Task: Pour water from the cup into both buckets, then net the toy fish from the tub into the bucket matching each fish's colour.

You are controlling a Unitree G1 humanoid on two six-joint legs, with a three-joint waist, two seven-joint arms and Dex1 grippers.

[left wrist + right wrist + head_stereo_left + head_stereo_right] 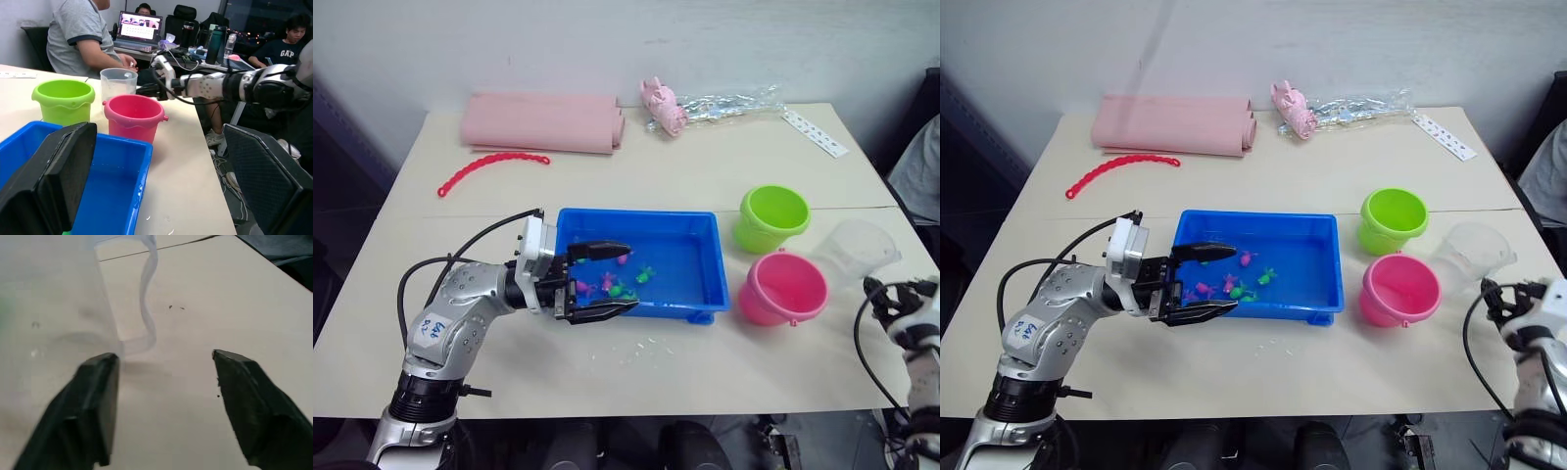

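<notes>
The blue tub [636,214] lies mid-table with several tiny green and pink toy fish [615,286] in its left half. My left gripper [607,280] is open at the tub's left end, one finger over the fish and the other outside the near rim. The green bucket [773,217] and the pink bucket [783,287] stand just right of the tub. Right of the buckets stands the clear cup [857,250]. My right gripper [166,360] is open beside the cup [58,308], holding nothing.
At the back of the table lie a folded pink cloth [543,122], a red bead chain [489,168], a pale pink toy [664,106], a clear wrapper [734,103] and a white strip [815,132]. People [78,29] sit beyond the table's right end.
</notes>
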